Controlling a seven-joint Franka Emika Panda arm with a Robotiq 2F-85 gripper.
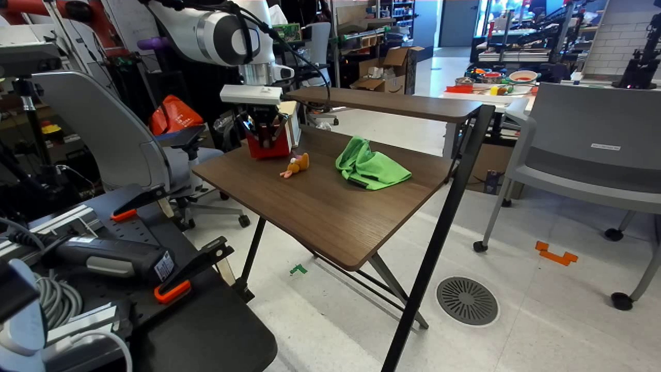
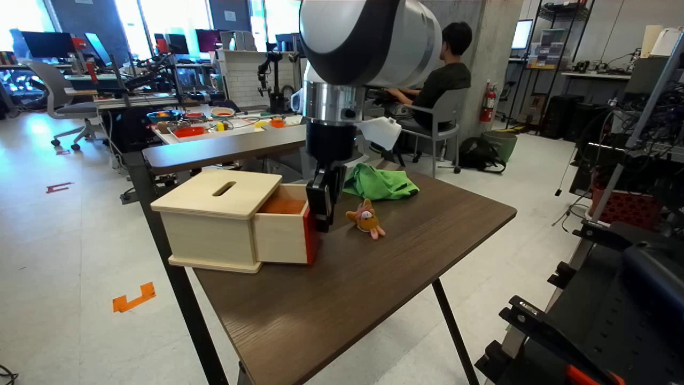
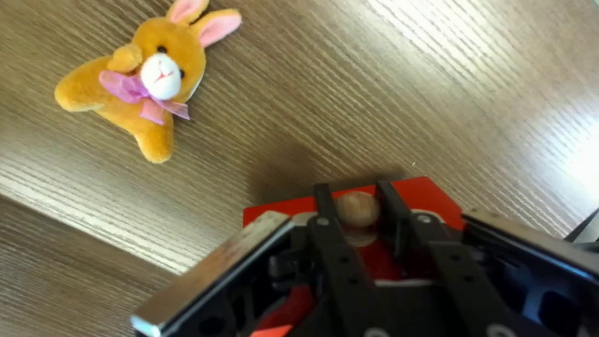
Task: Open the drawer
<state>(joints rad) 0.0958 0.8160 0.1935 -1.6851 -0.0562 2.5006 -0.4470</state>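
Observation:
A light wooden box (image 2: 206,235) with a slot in its lid stands on the brown table. Its drawer (image 2: 280,238) sticks partly out, with the orange inside showing. The drawer's red front (image 2: 311,240) also shows in an exterior view (image 1: 279,147) and in the wrist view (image 3: 421,192). A round wooden knob (image 3: 358,209) sits on the red front. My gripper (image 3: 354,196) has one finger on each side of the knob, close against it. In both exterior views the gripper (image 1: 266,135) (image 2: 323,206) points down at the red front and hides the knob.
An orange plush bunny (image 3: 173,61) lies on the table (image 1: 330,217) just in front of the drawer. A green cloth (image 1: 369,165) lies farther along the table. A raised shelf (image 1: 382,102) runs along the table's edge behind the box.

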